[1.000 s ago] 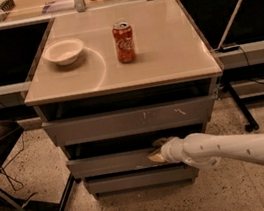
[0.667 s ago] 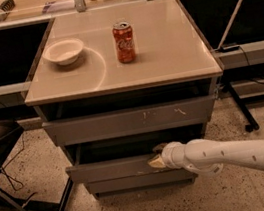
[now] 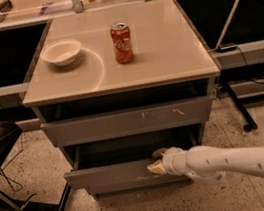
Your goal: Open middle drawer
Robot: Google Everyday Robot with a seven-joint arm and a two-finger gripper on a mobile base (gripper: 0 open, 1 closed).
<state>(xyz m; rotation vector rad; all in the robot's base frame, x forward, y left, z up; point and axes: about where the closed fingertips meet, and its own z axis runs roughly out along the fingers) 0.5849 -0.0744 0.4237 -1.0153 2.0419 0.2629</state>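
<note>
Pulled a little further out than a moment ago, the middle drawer now stands proud of the cabinet, its plain grey front forward of the fronts above and below it and a dark strip of its box interior open to view behind the top edge. On the worktop above, a white bowl sits toward the left rear and a red soda can stands upright to its right, well apart from it. Below the worktop's edge runs the larger grey front with white scratch marks, set back from the middle drawer. Right of the drawer's centre, the claw is closed over the upper edge of the front, one cream finger inside the box and the other lying against the outer face. From there the white arm stretches low and nearly level, sloping slightly downward to the right, where it widens and leaves view at the lower right corner.
</note>
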